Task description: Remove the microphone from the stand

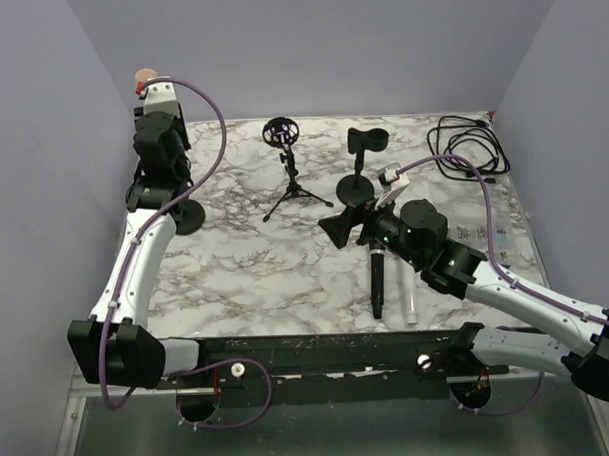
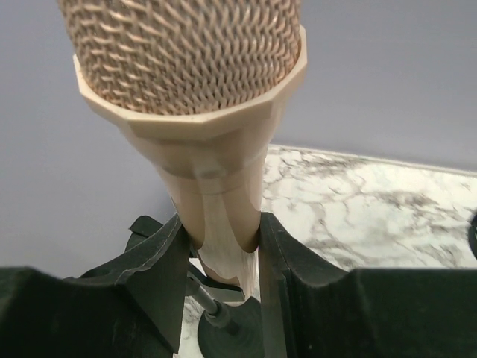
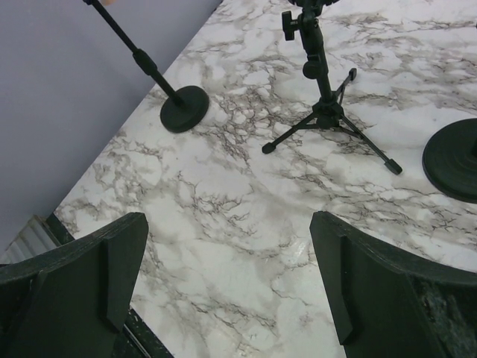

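left fingers [image 2: 160, 272] clamped on the microphone [image 2: 201, 112], far left
right fingers [image 3: 112, 272] apart over open marble surface [image 3: 223, 224]; stand [image 3: 184, 109] base sits by the left edge

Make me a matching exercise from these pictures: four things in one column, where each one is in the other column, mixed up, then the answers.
Things
1. tan mesh-headed microphone
2. slim black microphone
3. coiled black cable
4. black tripod stand

Places
A. lying flat on the marble table
B. far right corner
C. clamped in the left gripper
D. upright, mid-table near the back

Pairs: 1-C, 2-A, 3-B, 4-D
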Tool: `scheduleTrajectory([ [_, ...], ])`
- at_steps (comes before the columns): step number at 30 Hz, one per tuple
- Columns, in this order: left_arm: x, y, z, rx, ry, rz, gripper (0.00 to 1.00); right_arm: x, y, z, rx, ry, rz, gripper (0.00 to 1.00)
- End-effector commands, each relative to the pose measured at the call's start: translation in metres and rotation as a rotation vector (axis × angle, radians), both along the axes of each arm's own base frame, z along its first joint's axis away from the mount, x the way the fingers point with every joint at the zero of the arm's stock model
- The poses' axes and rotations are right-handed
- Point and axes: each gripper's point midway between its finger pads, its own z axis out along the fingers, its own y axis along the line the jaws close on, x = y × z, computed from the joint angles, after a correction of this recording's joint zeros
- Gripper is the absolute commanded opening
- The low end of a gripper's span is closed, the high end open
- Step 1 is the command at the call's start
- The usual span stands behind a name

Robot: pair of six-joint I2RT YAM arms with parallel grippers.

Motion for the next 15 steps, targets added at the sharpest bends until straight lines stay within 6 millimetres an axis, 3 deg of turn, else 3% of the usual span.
scheduleTrajectory([
  [1,-0.038,-0.029,0.029,0.01,-0.058,-0.032,0.0,-0.001,0.002,-0.006,0.008,0.015,0.008,1.0],
  [4,-0.055,-0.057,0.025,-0.028,-0.042,-0.12,0.0,-0.001,0.003,-0.006,0.006,0.016,0.013,1.0],
  [11,-0.094,-0.097,0.024,-0.079,-0.02,-0.294,0.0,-0.002,0.003,-0.006,0.009,0.021,0.016,1.0],
  [15,-0.111,-0.135,0.014,-0.093,0.026,-0.423,0.0,-0.002,0.003,-0.005,0.008,0.02,0.013,1.0],
])
